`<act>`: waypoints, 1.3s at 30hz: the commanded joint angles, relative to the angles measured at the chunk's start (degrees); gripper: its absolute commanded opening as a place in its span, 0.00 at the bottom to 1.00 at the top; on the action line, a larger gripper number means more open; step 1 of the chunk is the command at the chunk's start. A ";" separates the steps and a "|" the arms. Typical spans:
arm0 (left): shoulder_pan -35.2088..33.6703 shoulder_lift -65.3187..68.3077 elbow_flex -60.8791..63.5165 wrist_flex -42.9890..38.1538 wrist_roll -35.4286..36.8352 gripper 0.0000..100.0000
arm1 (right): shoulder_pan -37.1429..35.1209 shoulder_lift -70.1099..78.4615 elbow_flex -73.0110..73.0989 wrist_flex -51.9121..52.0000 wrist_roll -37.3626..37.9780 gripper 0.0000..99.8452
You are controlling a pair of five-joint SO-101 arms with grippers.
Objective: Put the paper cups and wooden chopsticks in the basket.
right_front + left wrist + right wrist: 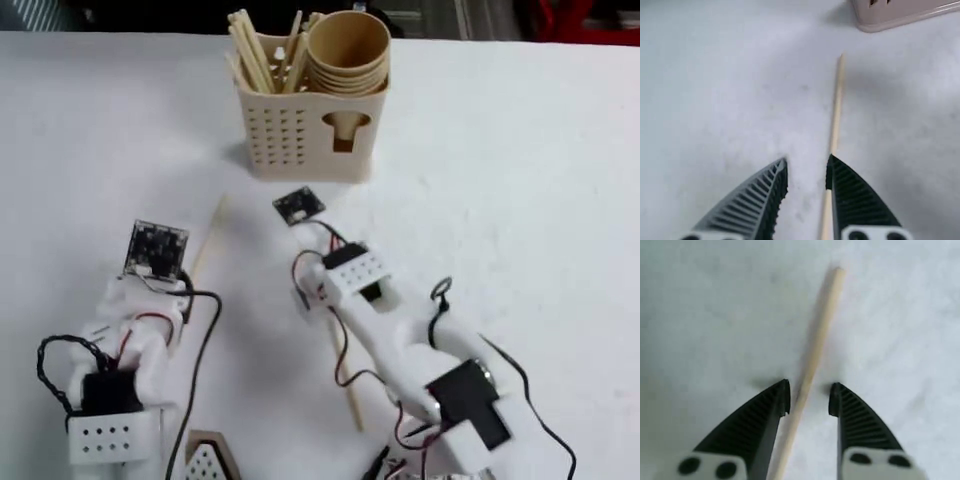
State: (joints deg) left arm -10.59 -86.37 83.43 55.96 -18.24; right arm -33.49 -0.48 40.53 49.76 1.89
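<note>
**Two loose chopsticks, each framed by a tool before the grasp.** The basket (290,135) stands mid-table toward the far edge and holds the stacked cups (348,50) and a bundle (262,55) of chopsticks. We judge the cup step done and the chopstick step nearly so.

Chopstick A (836,105) lies flat on the table (520,180), left of centre, its far tip pointing toward the basket. The left tool (807,160) is spread over its near part, grasping nothing. The stick runs hard against one finger rather than down the middle.

Chopstick B (817,335) lies flat at mid-table toward the near edge. The right tool (809,386) is likewise released and straddles it, with the stick between the fingers, nearer the left one.

In our judgement, each tool must next close squarely across its stick, low to the table. A thin round stick may roll or pivot, so the left tool would do well to centre first. Lifting and carrying to the basket remain.
</note>
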 commanded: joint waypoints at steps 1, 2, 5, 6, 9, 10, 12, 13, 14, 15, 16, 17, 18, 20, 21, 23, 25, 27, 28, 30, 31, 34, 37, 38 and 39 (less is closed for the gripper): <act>-0.57 -0.75 -0.44 -1.23 -0.44 0.14 | -0.75 4.35 -3.43 -0.57 -0.35 0.03; -0.57 -0.75 -0.44 -1.23 -0.44 0.14 | -0.75 4.70 -3.87 -0.31 -0.35 0.01; -0.57 -0.75 0.53 -1.23 -0.53 0.14 | -0.75 4.44 -3.87 -0.22 -0.35 0.03; -0.57 -0.75 0.53 -1.23 -0.53 0.14 | -0.75 4.26 -3.87 -0.22 -0.35 0.02; -0.57 -0.75 0.62 -1.23 -0.35 0.14 | -0.66 2.33 -3.87 1.63 -0.09 0.02; -0.57 -0.75 0.62 -1.23 -0.35 0.14 | -0.57 1.01 -4.13 2.68 -0.18 0.02; -0.57 -0.75 0.62 -1.23 -0.35 0.14 | -0.66 -2.68 -4.22 3.74 -0.35 0.02; -0.57 -0.75 0.62 -1.23 -0.35 0.14 | -0.66 -4.97 -4.22 3.82 -0.44 0.02; -0.57 -0.75 0.62 -1.23 -0.35 0.14 | -0.66 -7.16 -4.22 3.82 -0.44 0.02; -0.57 -0.75 0.62 -1.23 -0.44 0.14 | -0.66 -9.45 -4.22 3.82 -0.44 0.02; -0.57 -0.75 0.62 -1.23 -0.44 0.14 | -0.66 -11.65 -4.22 3.82 -0.44 0.02; -0.57 -0.75 0.70 -1.23 -0.44 0.14 | -0.66 -13.76 -4.22 3.82 -0.44 0.02; -0.57 -0.75 0.70 -1.23 -0.44 0.14 | -0.66 -15.87 -4.22 3.82 -0.44 0.02; -0.57 -0.75 0.70 -1.23 -0.53 0.14 | -0.66 -19.91 -4.31 3.56 -0.44 0.02; -0.57 -0.75 0.70 -1.23 -0.53 0.14 | -0.66 -21.85 -4.48 3.47 -0.26 0.02; -0.57 -0.75 0.70 -1.23 -0.53 0.14 | -0.66 -25.36 -5.89 3.74 -0.35 0.02; -0.57 -0.75 0.70 -1.23 -0.53 0.14 | -0.40 -28.62 -7.91 3.82 -0.35 0.02; -0.57 -0.75 0.70 -1.23 -0.53 0.14 | -0.40 -31.60 -11.08 3.82 0.00 0.02; -0.57 -0.75 0.70 -1.23 -0.53 0.14 | -0.31 -32.75 -12.92 3.74 0.09 0.02; -0.57 -0.75 0.70 -1.23 -0.53 0.14 | -0.31 -34.51 -17.58 3.65 0.09 0.02; -0.57 -0.75 0.70 -1.23 -0.53 0.14 | -0.31 -34.86 -20.13 3.56 0.09 0.02; -0.57 -0.75 0.70 -1.23 -0.53 0.14 | -0.31 -34.33 -28.48 3.30 0.09 0.02; -0.57 -0.75 0.70 -1.23 -0.53 0.14 | -0.22 -31.60 -35.78 0.04 0.18 0.02; -0.57 -0.75 0.70 -1.23 -0.53 0.14 | -0.22 -30.20 -37.98 -1.36 0.18 0.02; -0.57 -0.75 0.70 -1.23 -0.53 0.14 | -0.22 -28.70 -39.91 -2.95 0.18 0.02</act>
State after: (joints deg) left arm -10.59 -86.37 84.40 55.96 -18.33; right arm -33.76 -31.43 8.09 50.64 1.98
